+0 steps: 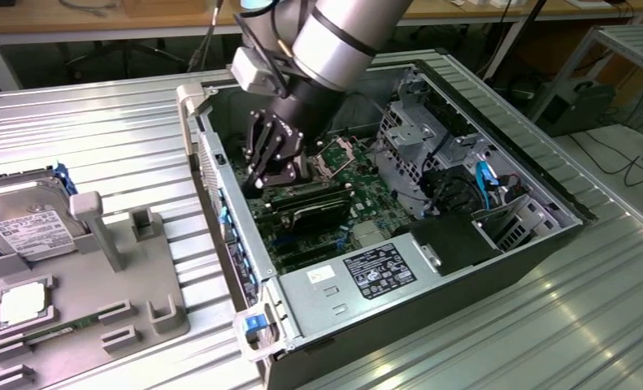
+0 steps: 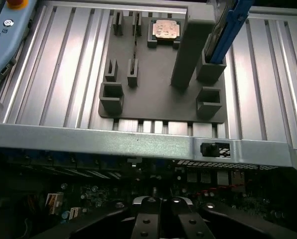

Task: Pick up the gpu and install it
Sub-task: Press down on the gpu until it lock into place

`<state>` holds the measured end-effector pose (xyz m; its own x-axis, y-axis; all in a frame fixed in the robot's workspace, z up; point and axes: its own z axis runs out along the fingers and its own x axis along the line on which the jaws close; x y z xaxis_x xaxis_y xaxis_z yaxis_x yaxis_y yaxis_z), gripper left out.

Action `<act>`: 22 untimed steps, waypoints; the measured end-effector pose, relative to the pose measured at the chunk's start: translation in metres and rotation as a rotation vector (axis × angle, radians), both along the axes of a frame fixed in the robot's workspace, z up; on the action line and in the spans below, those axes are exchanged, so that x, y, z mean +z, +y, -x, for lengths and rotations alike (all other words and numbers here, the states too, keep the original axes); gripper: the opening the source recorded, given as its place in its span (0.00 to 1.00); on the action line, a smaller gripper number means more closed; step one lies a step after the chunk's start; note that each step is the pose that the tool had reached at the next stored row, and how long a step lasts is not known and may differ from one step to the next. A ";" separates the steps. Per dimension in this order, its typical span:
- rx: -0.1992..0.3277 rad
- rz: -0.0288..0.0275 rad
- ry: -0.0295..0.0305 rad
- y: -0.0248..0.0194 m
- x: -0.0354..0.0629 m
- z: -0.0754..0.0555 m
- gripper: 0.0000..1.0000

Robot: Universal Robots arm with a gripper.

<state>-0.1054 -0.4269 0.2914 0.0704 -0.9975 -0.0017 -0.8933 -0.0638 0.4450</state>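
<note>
Inside the open computer case [image 1: 462, 97] the claw [image 1: 265, 185] is shut, its fingers pressed together just above the green board [image 1: 349, 199]. I can pick out the gpu, just below and slightly right of the claw in the exterior view; the grey holder [image 2: 158, 94] sits outside the case on the bench [image 1: 104, 122]

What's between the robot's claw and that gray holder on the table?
The computer case's silver wall and a strip of ribbed table, in the wrist view.

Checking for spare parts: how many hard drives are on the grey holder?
1: the hard drive stands tilted at the grey holder's far end, at the exterior view's left. Others may be hidden.
</note>
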 end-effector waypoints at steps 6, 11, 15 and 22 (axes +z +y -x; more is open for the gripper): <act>0.004 -0.0001 0.0700 -0.0040 -0.0001 -0.006 0.11; 0.006 0.0001 0.0894 -0.0091 -0.0003 -0.012 0.11; 0.011 0.0000 0.0924 -0.0119 -0.0019 -0.012 0.11; 0.021 0.0009 0.1064 -0.0130 -0.0075 -0.012 0.11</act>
